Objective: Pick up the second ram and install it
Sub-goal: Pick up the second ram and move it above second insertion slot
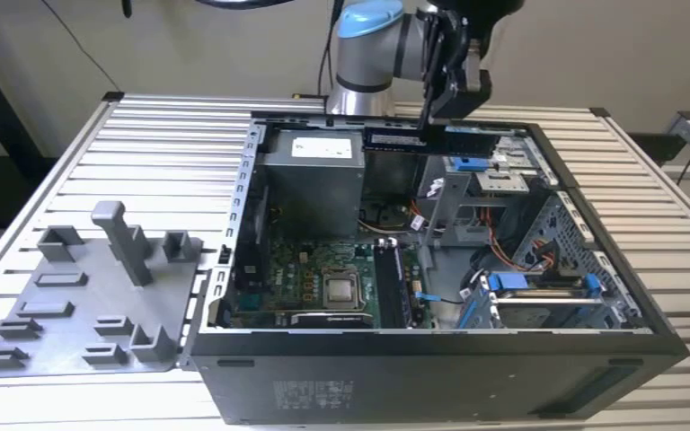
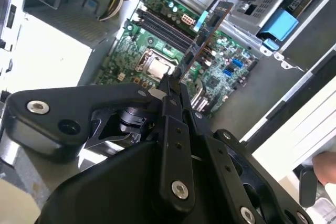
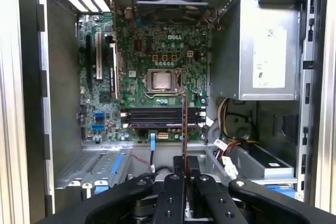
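Noting a grey tray (image 1: 82, 305) at the table's (image 1: 165, 144) left edge and the open computer case (image 1: 441, 377) at its middle. Clamping the second ram (image 1: 435, 140) between the closed fingers of the gripper (image 1: 441, 121), holding it level above the case's far edge, well apart from the motherboard (image 3: 157, 51). Judging the carry to be in hand, installing not yet done; calling for squaring the stick's lower edge over a free one of the memory slots (image 3: 160, 118).

Memory stick (image 1: 427, 139) hangs in the air: long, thin, dark board, lying level on its edge, pinched from above in the tool (image 1: 438, 124), over the open computer case (image 1: 441, 377).
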`<state>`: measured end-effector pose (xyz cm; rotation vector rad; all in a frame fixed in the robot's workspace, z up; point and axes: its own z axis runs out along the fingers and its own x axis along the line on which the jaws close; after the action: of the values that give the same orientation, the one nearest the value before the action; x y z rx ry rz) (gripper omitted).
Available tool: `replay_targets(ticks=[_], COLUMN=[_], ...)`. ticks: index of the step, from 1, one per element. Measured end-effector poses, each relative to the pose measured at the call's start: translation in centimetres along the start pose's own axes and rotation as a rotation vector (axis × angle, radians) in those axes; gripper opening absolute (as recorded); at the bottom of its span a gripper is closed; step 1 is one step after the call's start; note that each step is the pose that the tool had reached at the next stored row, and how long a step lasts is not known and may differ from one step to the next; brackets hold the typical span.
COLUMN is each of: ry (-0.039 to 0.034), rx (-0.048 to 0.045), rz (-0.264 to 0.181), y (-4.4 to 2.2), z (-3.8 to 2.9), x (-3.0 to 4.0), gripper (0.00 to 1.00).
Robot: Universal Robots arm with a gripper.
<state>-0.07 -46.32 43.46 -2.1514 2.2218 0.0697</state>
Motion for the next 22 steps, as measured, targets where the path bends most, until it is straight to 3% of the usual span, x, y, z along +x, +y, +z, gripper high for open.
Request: replay_targets(ticks=[8,16,22], ry=[-0.0067,-0.007,-0.0072], rx=[0.0011,0.0007,0.0006], rz=[-0.021,-0.036,-0.037], y=[0.03,0.07,0.08], z=[0.15,0.27,0.28], x=[-0.91,-2.13,-2.26], gripper=[0.13,0.13,0.13])
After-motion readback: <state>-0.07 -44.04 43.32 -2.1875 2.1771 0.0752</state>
